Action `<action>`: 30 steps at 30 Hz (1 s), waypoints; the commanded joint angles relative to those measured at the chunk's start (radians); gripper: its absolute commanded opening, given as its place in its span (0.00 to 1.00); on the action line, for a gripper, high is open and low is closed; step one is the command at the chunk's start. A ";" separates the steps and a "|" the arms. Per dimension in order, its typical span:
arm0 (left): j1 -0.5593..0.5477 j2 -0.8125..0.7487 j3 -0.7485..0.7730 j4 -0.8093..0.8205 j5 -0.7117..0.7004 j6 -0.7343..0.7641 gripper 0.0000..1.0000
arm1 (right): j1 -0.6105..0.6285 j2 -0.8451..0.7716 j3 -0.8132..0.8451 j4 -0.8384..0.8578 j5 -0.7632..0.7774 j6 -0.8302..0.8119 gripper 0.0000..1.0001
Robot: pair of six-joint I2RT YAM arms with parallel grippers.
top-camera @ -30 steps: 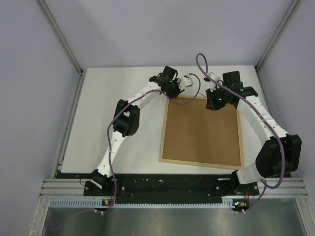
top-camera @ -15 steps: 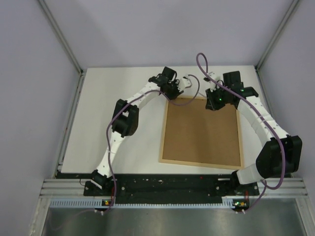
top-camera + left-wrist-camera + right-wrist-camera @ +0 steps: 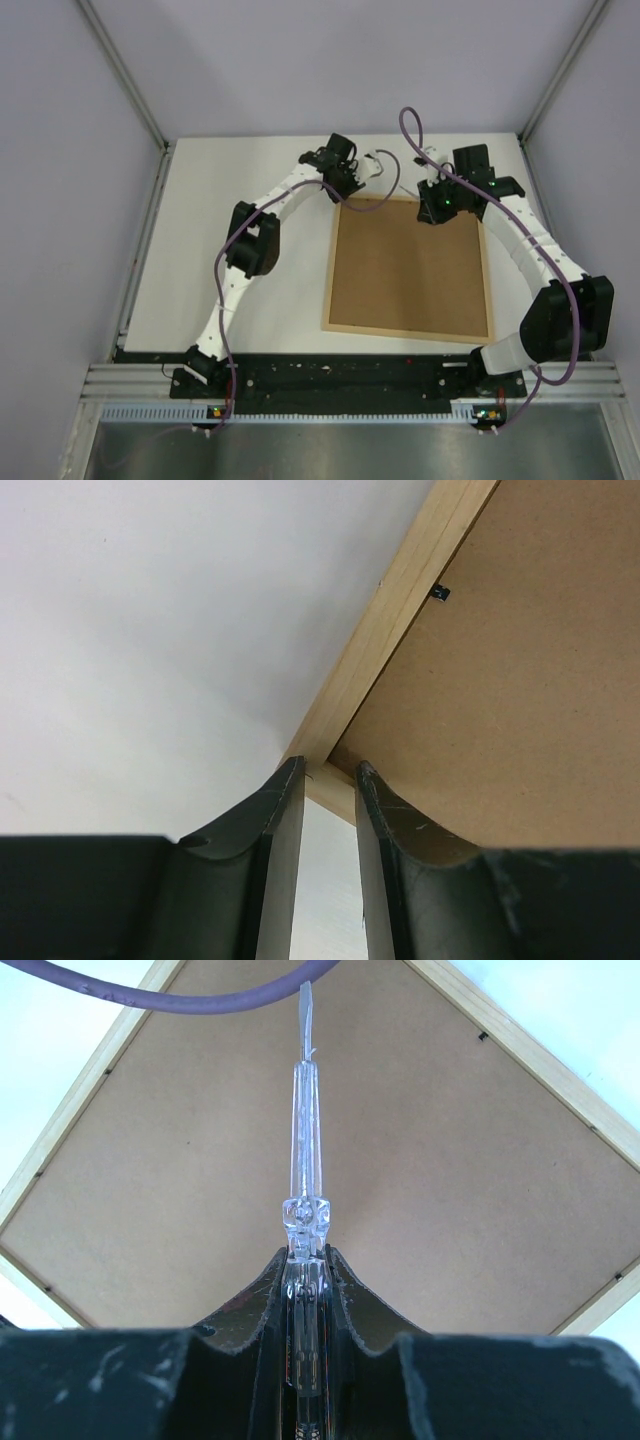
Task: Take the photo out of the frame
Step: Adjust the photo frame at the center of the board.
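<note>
The left gripper (image 3: 328,772) holds the far left corner of the frame (image 3: 400,332) between its 2 fingers. The frame lies flat on the white table (image 3: 200,200), brown back up. The right gripper (image 3: 305,1252) clamps a clear screwdriver (image 3: 305,1140) above the frame's far edge.

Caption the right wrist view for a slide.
Right gripper holds a clear-handled screwdriver over the brown back of the frame.

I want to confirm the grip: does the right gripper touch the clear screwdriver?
Touching. The right wrist view shows the right gripper closed on the handle of the clear screwdriver.
</note>
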 commanded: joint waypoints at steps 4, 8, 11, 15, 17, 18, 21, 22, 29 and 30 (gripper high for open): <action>0.031 0.032 -0.008 -0.148 -0.078 0.015 0.38 | -0.012 -0.055 0.016 0.026 -0.032 0.010 0.00; 0.025 0.041 -0.010 -0.185 -0.095 0.058 0.45 | -0.012 -0.056 0.016 0.026 -0.032 0.013 0.00; 0.029 0.061 -0.016 -0.238 -0.144 0.062 0.44 | -0.012 -0.056 0.017 0.024 -0.032 0.011 0.00; 0.055 0.058 -0.025 -0.295 -0.197 0.019 0.41 | -0.012 -0.053 0.022 0.024 -0.035 0.011 0.00; 0.074 0.049 -0.036 -0.324 -0.207 -0.008 0.39 | -0.012 -0.050 0.022 0.026 -0.036 0.011 0.00; 0.083 0.044 -0.044 -0.343 -0.201 -0.017 0.39 | -0.011 -0.052 0.020 0.024 -0.038 0.013 0.00; 0.106 0.009 -0.106 -0.367 -0.179 -0.010 0.39 | -0.012 -0.052 0.022 0.023 -0.044 0.013 0.00; 0.109 -0.002 -0.132 -0.363 -0.140 -0.002 0.39 | -0.012 -0.053 0.023 0.023 -0.045 0.014 0.00; 0.120 0.006 -0.134 -0.418 -0.064 -0.016 0.30 | -0.012 -0.050 0.026 0.018 -0.056 0.020 0.00; 0.121 0.009 -0.134 -0.412 -0.078 -0.043 0.28 | -0.012 -0.047 0.027 0.020 -0.058 0.022 0.00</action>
